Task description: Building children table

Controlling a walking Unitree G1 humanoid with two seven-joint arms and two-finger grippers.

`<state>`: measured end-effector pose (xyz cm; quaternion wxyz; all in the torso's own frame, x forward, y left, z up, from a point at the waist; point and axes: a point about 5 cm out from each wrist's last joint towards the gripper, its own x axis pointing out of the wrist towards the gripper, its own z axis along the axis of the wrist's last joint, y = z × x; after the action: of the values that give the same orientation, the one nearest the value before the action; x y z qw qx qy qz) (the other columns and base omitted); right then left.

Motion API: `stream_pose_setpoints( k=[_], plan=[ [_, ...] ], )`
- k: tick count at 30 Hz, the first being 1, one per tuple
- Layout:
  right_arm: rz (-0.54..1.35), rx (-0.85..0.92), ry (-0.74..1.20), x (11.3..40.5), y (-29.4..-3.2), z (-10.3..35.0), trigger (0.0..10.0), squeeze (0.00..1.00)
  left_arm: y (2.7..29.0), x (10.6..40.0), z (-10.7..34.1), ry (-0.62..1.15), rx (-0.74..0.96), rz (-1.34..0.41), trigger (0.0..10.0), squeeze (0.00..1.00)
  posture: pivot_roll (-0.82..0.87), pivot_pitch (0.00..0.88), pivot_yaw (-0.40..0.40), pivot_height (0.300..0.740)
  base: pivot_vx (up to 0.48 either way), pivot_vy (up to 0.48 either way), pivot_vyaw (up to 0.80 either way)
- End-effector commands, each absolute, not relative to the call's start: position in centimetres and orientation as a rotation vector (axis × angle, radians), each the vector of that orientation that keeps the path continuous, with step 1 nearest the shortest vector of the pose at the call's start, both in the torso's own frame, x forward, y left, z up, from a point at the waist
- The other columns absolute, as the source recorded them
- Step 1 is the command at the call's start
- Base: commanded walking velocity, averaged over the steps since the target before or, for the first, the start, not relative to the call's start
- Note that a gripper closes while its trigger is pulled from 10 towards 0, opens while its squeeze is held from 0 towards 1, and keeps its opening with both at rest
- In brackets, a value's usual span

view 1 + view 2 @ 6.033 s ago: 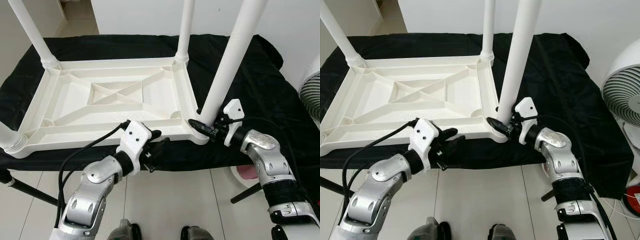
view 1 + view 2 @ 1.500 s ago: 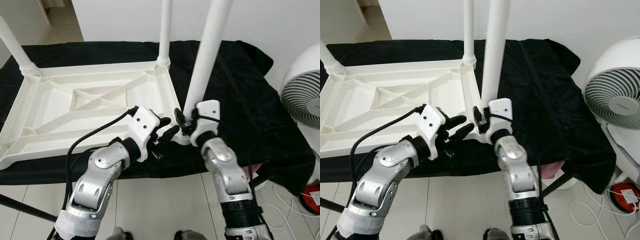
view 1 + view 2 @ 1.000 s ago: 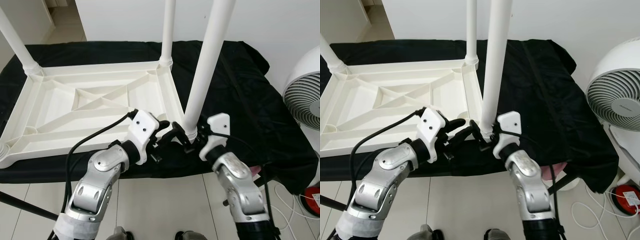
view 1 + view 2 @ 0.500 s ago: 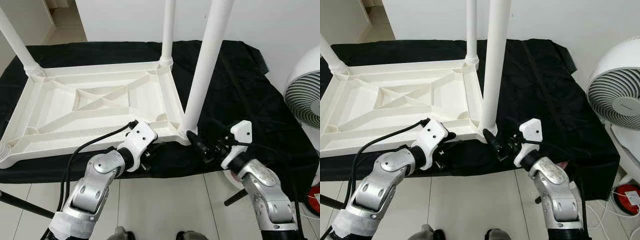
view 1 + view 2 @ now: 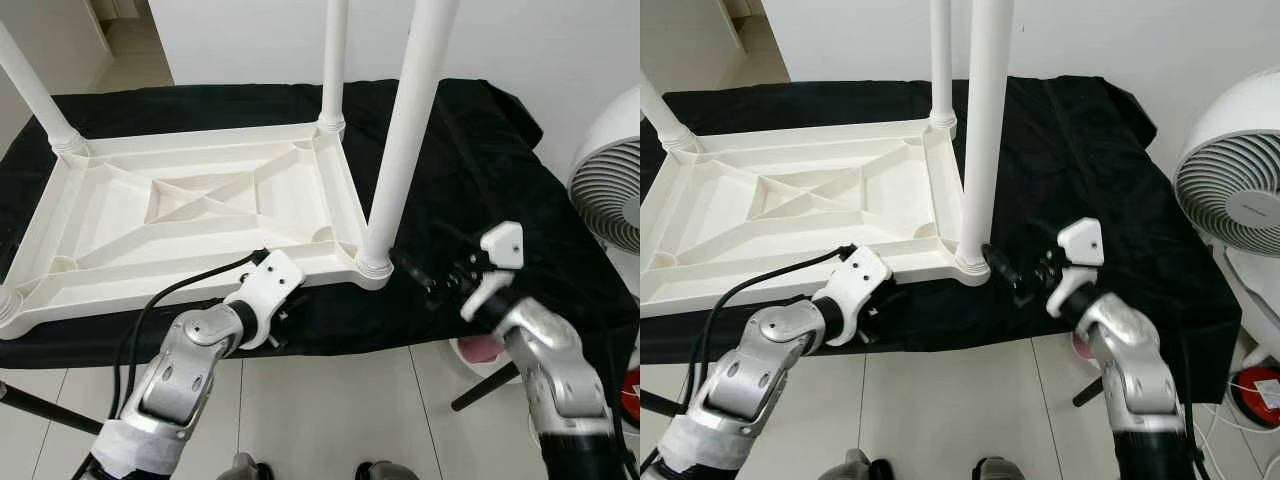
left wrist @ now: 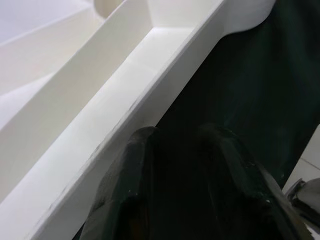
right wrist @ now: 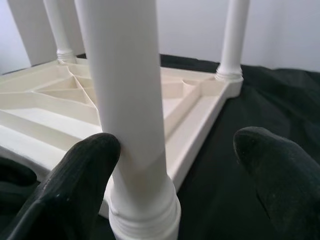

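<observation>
A white plastic children's table (image 5: 200, 205) lies upside down on a black cloth (image 5: 470, 170), with its legs standing up. The near-right leg (image 5: 400, 150) sits in its corner socket. My right gripper (image 5: 422, 280) hovers open just right of that leg's base, not touching it. In the right wrist view the leg (image 7: 130, 115) stands ahead between the two spread fingertips (image 7: 75, 175). My left gripper (image 6: 175, 155) rests low against the table's near rim (image 6: 125, 115), its fingers (image 6: 135, 170) a narrow gap apart over the cloth with nothing between them.
A white fan (image 5: 612, 190) stands at the right. On the tiled floor below the cloth's edge are a pink-and-white object (image 5: 482, 350) and black stand legs (image 5: 482, 385). A white wall runs behind the work surface.
My right gripper has let go of the near-right leg's base and drawn back to the right. My left gripper has dropped lower at the near rim. The camera shifted slightly.
</observation>
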<state>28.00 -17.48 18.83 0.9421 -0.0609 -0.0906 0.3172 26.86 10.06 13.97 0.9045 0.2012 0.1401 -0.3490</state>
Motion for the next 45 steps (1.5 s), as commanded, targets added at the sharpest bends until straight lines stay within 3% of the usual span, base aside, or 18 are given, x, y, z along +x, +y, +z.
stream_pose_setpoints(
  k=[1,5,16,29,45],
  plan=[
    [0.687,-0.111,-0.172,28.1,-16.7,18.3,10.0,0.00,10.4,26.7,13.8,0.300,0.442,-0.627,10.0,0.00,-0.12,0.095,0.075,0.740,0.000,0.000,0.00],
    [0.759,-0.146,-0.161,28.6,-15.4,18.0,10.0,0.00,10.8,26.2,13.6,0.344,0.451,-0.595,10.0,0.00,-0.10,0.095,0.067,0.740,0.000,0.000,0.00],
    [0.796,-0.152,-0.135,30.2,-15.9,17.9,10.0,0.00,13.1,26.0,13.3,0.431,0.480,-0.459,10.0,0.00,-0.09,0.093,0.060,0.740,0.000,0.000,0.00],
    [0.872,-0.145,-0.121,32.1,-13.7,17.5,10.0,0.00,13.9,28.7,15.1,0.397,0.443,-0.227,10.0,0.00,-0.09,0.102,0.062,0.740,0.000,0.000,0.00],
    [1.051,-0.111,-0.088,29.6,-12.1,17.0,10.0,0.00,14.8,31.2,14.9,0.417,0.390,-0.026,10.0,0.00,-0.10,0.094,0.053,0.740,0.000,0.000,0.00]
  ],
)
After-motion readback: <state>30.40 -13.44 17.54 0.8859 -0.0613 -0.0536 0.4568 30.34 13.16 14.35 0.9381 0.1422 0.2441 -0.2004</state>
